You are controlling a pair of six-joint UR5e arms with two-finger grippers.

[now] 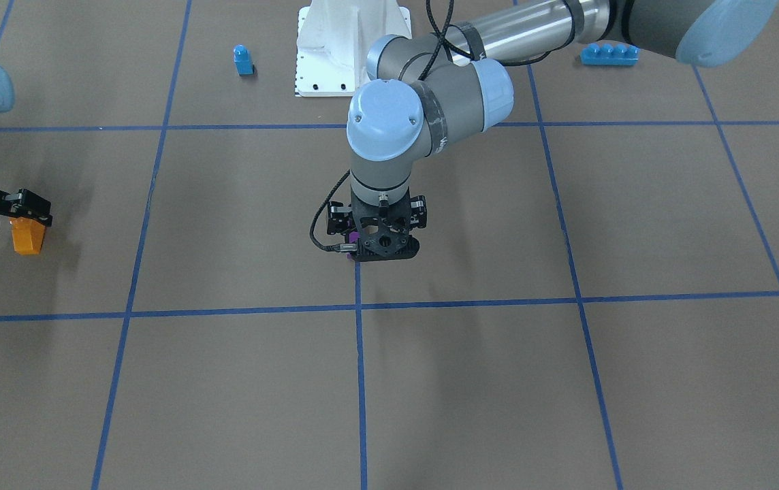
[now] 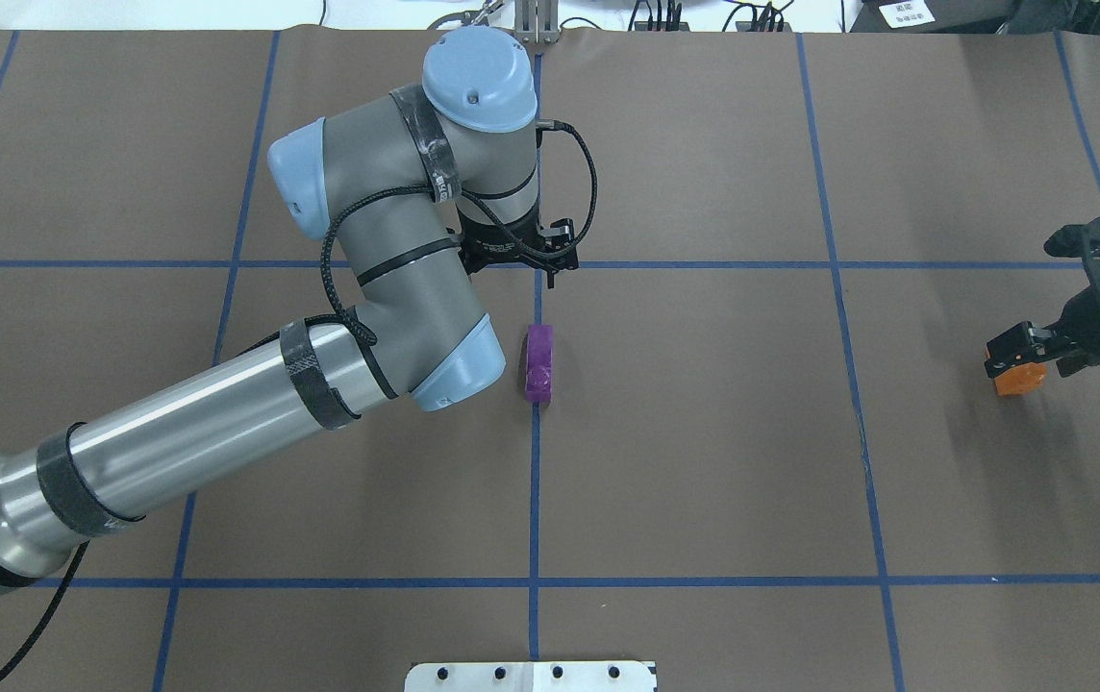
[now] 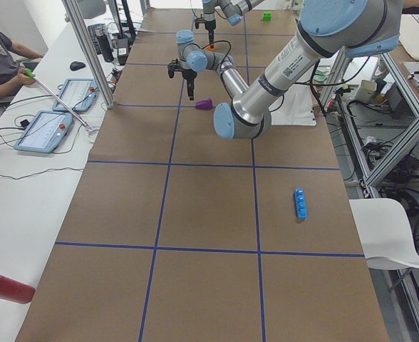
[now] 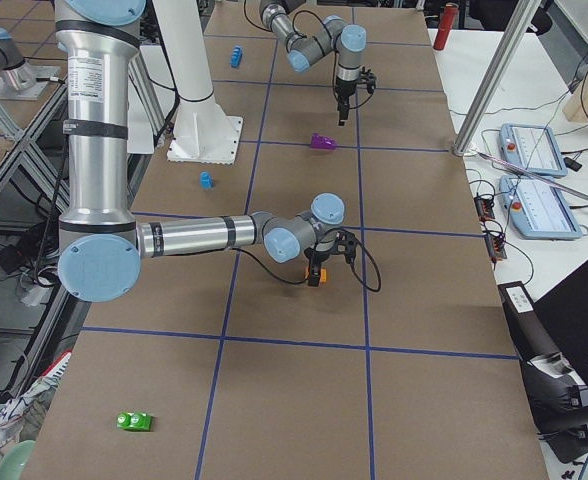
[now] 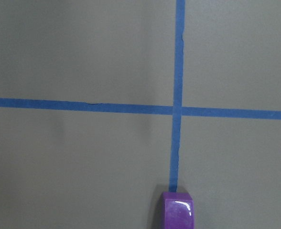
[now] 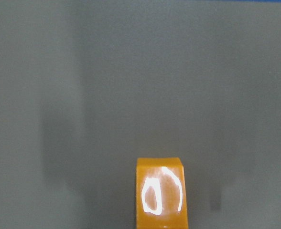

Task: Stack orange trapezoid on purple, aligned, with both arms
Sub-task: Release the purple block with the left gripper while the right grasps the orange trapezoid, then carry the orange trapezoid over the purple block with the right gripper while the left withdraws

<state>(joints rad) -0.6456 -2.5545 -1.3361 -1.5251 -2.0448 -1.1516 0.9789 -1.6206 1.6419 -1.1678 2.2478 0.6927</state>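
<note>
The purple block [image 2: 538,361] lies on the brown table on a blue tape line, free of both grippers; it also shows in the left wrist view [image 5: 178,210]. My left gripper [image 2: 548,274] hangs empty above the table just beyond the block, its linkages spread, so it looks open. My right gripper [image 2: 1016,351] is far off at the table's right side. It is open around the orange trapezoid [image 2: 1019,378], its fingers low over the table. The orange block also shows in the front view [image 1: 28,237] and the right wrist view [image 6: 159,191].
A small blue single-stud block [image 1: 243,60] and a long blue brick [image 1: 609,54] lie near the robot's white base plate [image 1: 352,41]. A green block [image 4: 134,421] lies at the table's right end. Operators' consoles stand along the far side.
</note>
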